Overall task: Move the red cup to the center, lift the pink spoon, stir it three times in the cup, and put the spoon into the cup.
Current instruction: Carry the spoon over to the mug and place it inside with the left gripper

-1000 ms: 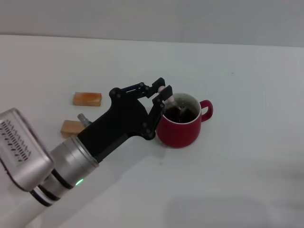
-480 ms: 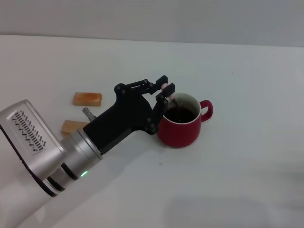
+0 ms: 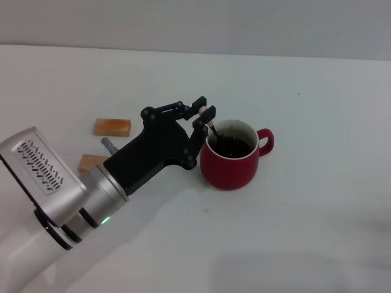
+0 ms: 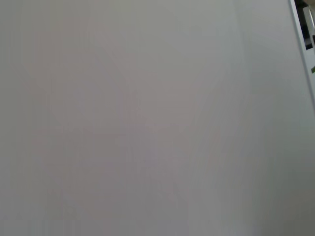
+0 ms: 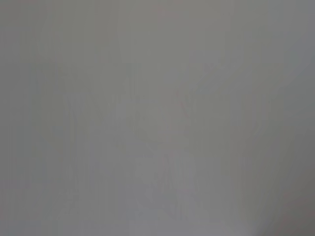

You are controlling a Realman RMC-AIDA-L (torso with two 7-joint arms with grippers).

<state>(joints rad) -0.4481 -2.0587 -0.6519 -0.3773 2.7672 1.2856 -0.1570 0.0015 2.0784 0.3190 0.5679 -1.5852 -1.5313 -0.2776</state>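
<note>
Your left gripper (image 3: pixel 204 113), matte black, is clamped on the pink spoon (image 3: pixel 211 124), its thin stem angled into the rounded, glossy red cup (image 3: pixel 231 162). No legible markings.

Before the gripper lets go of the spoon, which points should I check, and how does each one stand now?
1. Left gripper shut on the pink spoon: ok.
2. Spoon's lower end inside the red cup: ok, it dips into the dark liquid near the rim on the gripper's side.
3. Cup upright on the table: ok.
4. Cup's handle away from the gripper: ok, it points to the far side.
5. Wooden blocks apart from the cup: ok.
6. Right gripper out of the way: cannot tell, no view shows it.
</note>
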